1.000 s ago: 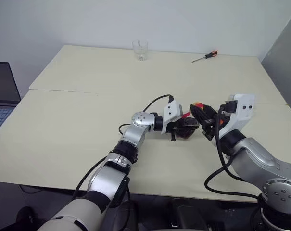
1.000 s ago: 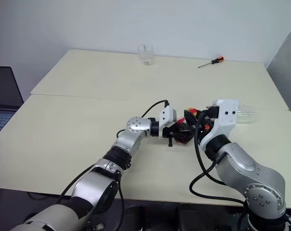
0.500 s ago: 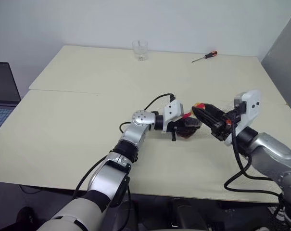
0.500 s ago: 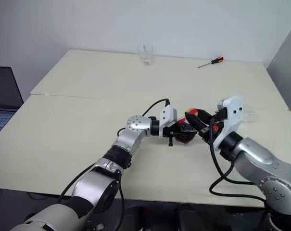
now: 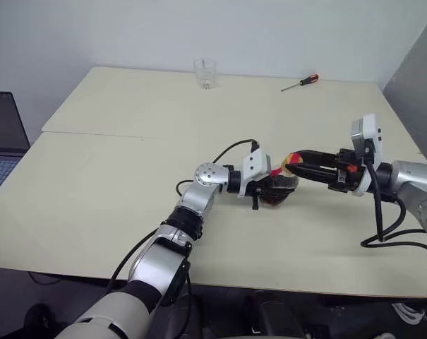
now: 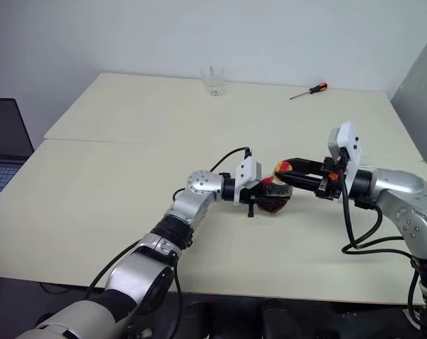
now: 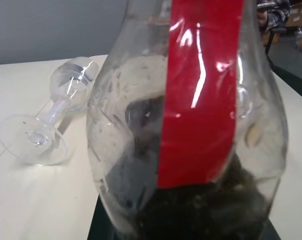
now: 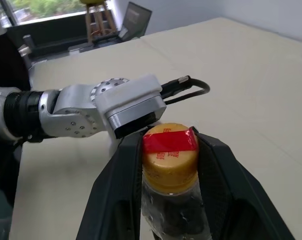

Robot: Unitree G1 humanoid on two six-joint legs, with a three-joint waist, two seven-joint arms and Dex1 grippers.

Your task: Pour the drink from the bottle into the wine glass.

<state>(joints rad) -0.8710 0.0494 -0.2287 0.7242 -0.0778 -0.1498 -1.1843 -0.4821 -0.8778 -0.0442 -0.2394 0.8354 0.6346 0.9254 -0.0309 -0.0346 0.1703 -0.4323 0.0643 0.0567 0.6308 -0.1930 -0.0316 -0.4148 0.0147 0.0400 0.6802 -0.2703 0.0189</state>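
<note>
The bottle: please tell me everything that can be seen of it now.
The bottle is small, squat and of clear plastic, with a rounded body, a red label strip along it and a yellow cap with red tape on top. Dark, almost black drink sits in its lower part. It stands about upright above the pale table, held at the body by the left end effector. The right end effector has one finger at each side of the cap.

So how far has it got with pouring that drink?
Early stage. The left tool holds the small clear plastic bottle, its dark brown drink still inside. The right tool has its fingers on either side of the yellow-and-red cap. The clear stemmed wine glass lies on its side on the table, so uncapping and pouring remain.
</note>
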